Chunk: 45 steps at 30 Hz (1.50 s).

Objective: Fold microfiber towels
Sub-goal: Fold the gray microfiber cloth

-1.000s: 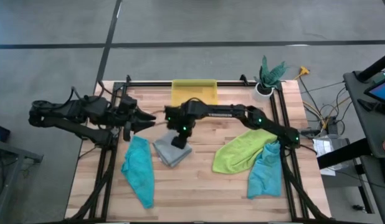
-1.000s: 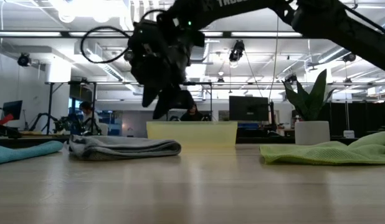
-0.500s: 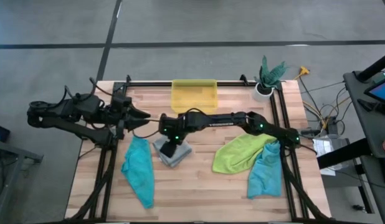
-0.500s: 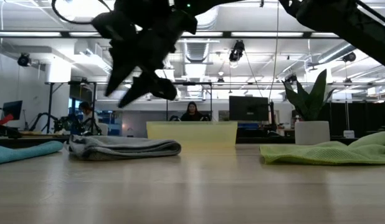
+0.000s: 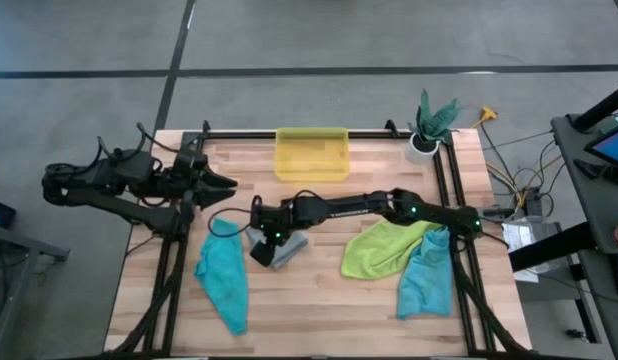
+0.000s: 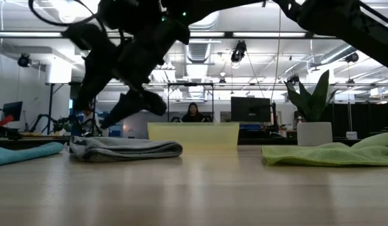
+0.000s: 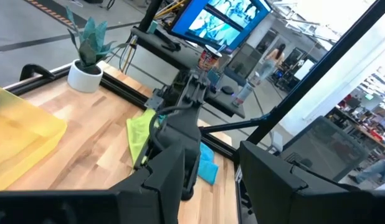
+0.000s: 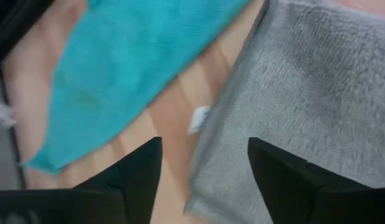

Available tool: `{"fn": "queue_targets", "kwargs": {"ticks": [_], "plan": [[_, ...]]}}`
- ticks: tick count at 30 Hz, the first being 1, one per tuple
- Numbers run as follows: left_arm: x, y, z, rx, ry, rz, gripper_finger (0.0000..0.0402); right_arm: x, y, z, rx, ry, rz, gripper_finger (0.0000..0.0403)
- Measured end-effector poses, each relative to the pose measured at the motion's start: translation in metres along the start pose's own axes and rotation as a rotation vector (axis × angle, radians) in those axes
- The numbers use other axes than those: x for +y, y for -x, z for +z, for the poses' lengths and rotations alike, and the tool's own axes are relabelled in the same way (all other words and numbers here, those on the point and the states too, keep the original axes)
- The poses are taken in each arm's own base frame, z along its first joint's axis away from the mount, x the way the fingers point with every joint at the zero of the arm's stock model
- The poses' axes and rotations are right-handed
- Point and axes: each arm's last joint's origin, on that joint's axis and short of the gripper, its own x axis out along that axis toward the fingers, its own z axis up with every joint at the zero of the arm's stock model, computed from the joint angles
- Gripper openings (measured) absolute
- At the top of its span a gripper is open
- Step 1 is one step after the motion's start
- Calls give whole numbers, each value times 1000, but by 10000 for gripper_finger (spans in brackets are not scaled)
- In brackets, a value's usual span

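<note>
A folded light grey towel point(image 5: 289, 247) lies left of the table's middle. My right gripper point(image 5: 257, 250) hovers open over its left edge point(image 8: 223, 124), with one finger over the wood and the other over the grey pile. In the low view the fingers stand clear above the towel point(image 6: 128, 149). A teal towel point(image 5: 222, 275) lies crumpled just left of it. A lime green towel point(image 5: 384, 247) and a second teal towel point(image 5: 427, 278) lie bunched at the right. My left gripper point(image 5: 229, 185) hangs open above the table's far left part.
A yellow translucent bin point(image 5: 311, 153) stands at the middle of the far edge, and a potted plant point(image 5: 427, 128) at the far right corner. Black frame rails point(image 5: 174, 270) run along both sides. Bare wood point(image 5: 319, 310) stretches along the near edge.
My right gripper has gone toward the table's left and near edges and sunk a little. It went from over the grey towel's middle to over its left edge, turning and tipping as it went. The towels have lain still.
</note>
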Motion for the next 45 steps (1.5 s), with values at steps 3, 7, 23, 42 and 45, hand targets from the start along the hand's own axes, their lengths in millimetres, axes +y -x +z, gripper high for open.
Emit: {"fn": "queue_targets", "kwargs": {"ticks": [3, 7, 23, 42, 45], "plan": [[0, 0, 0, -1, 1, 0, 140, 4, -8, -3, -17, 29, 10, 245], [0, -2, -1, 5, 0, 3, 140, 14, -14, -11, -62, 142, -41, 238], [0, -2, -1, 5, 2, 3, 140, 33, -38, -41, -125, 367, -251, 203], [0, -2, -1, 10, 2, 0, 140, 43, -40, -53, -137, 363, -309, 203], [0, -2, -1, 9, 2, 1, 140, 46, -41, -59, -148, 375, -333, 203]]}}
